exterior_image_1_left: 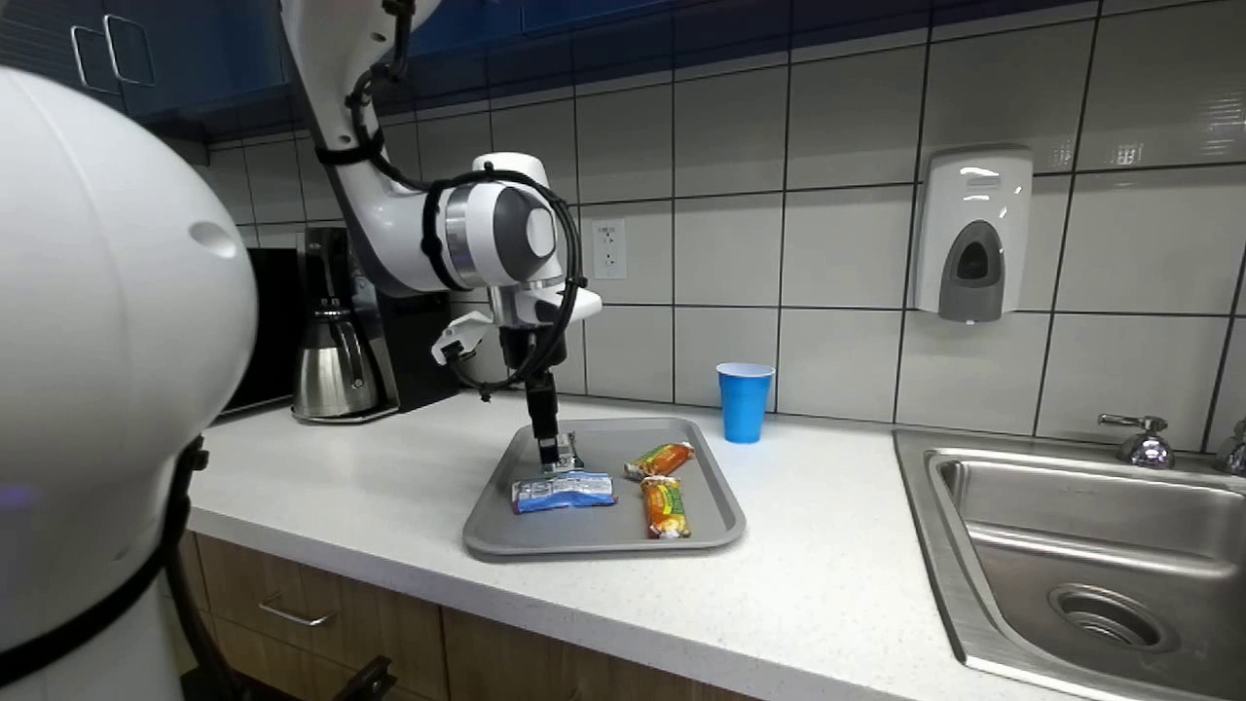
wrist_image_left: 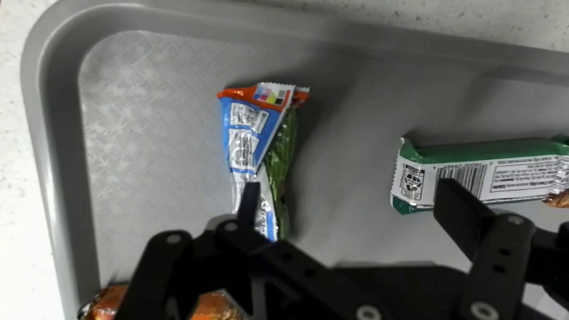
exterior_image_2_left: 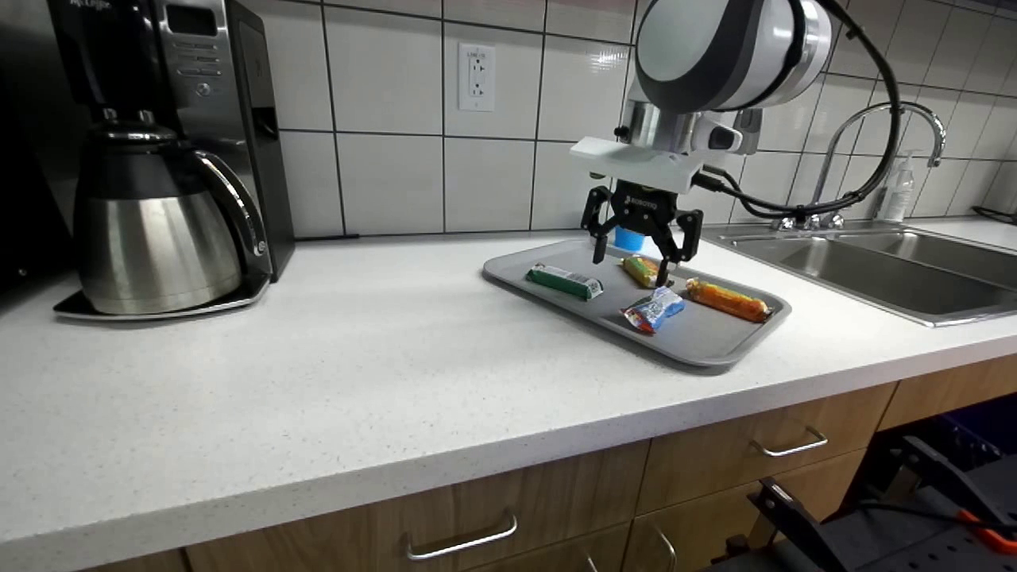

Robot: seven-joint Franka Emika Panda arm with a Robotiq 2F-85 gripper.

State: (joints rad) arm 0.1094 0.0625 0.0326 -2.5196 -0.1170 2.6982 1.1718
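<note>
Hovering a black two-fingered gripper spread wide, holding zilch, over the grey plastic tray. Going left to right, probably risking mashing the shiny blue-and-silver foil packet lying there under one fingertip, then clipping the rectangular green-and-white wrapped bar, if lowering straight down.

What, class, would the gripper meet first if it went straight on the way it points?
Pointing down, the open gripper would probably meet the blue packet with one fingertip, though the green-and-white packet lies close to the other's line; depth leaves the order uncertain.
</note>
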